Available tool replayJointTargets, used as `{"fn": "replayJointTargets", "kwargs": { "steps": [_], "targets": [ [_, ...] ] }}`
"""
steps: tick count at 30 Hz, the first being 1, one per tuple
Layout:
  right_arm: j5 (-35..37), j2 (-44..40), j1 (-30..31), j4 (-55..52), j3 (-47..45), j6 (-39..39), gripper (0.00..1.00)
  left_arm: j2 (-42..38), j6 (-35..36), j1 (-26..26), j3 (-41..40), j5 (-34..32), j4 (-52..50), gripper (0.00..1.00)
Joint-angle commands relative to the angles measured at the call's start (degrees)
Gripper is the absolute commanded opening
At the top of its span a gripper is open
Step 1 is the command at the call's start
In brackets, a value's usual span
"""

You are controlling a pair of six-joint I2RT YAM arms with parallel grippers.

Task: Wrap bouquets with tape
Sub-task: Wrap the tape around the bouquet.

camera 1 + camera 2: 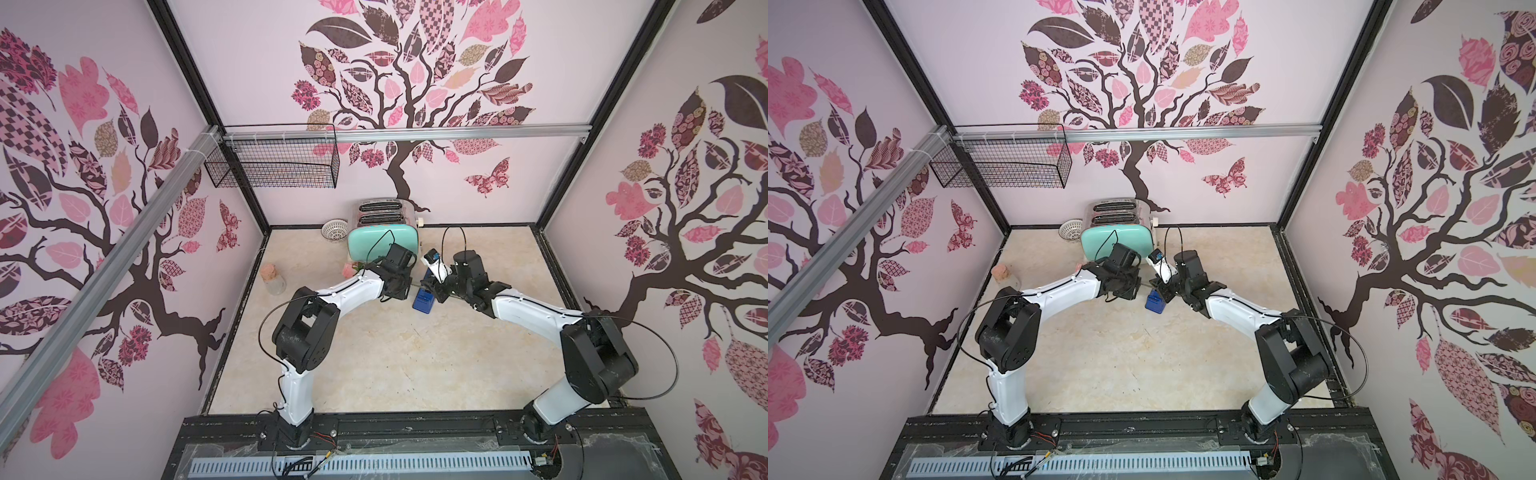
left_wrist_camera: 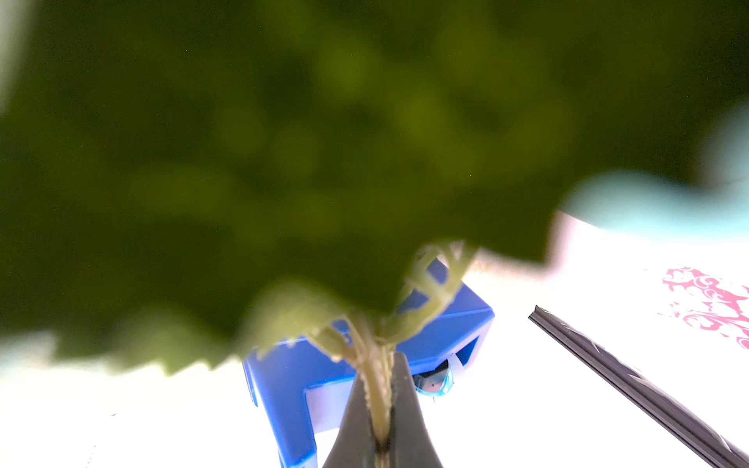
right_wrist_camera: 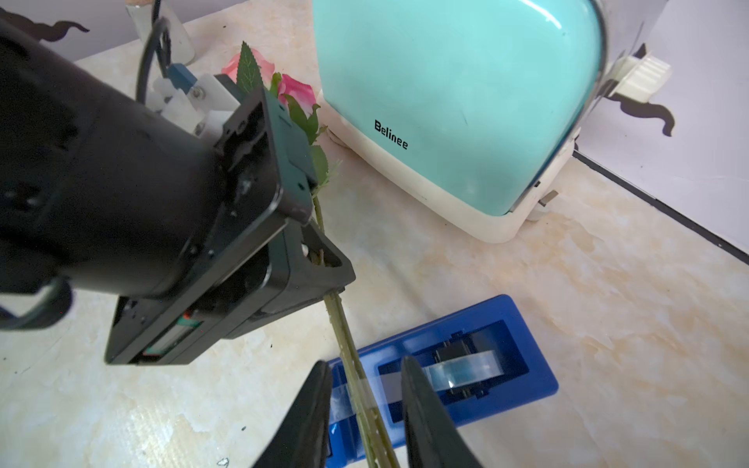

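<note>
Arms bent inward before the toaster [image 3: 446, 101] — left gripper [image 2: 381, 389] clamped on the bouquet [image 3: 344, 336] stems, right gripper [image 3: 364, 370] fingers apart astride them — clear tape [image 3: 462, 370] stretched across

In the left wrist view we make out the bouquet [image 2: 324, 162] as stems and blurred green leaves, which cover part of the tape dispenser [image 2: 446, 324]; its stems run off the right wrist view's edge; in both top views the left arm [image 1: 357, 286] hides nearly all of it.
</note>
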Motion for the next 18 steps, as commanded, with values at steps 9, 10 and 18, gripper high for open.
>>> {"fn": "replayJointTargets", "kwargs": {
  "steps": [9, 10, 18],
  "targets": [
    [-7.67, 1.90, -2.29, 3.11, -1.23, -7.13, 0.34, -2.49, 1.09, 0.49, 2.08, -0.72, -0.57, 0.00],
    [-7.85, 2.16, -2.46, 3.02, -1.19, -7.35, 0.33, -2.45, 1.13, 0.59, 2.10, -0.63, -0.57, 0.00],
    [-11.34, 4.46, -4.24, 2.24, -0.19, -7.84, 0.31, -1.93, 1.18, 0.55, 2.43, -0.19, -0.39, 0.00]
  ]
}}
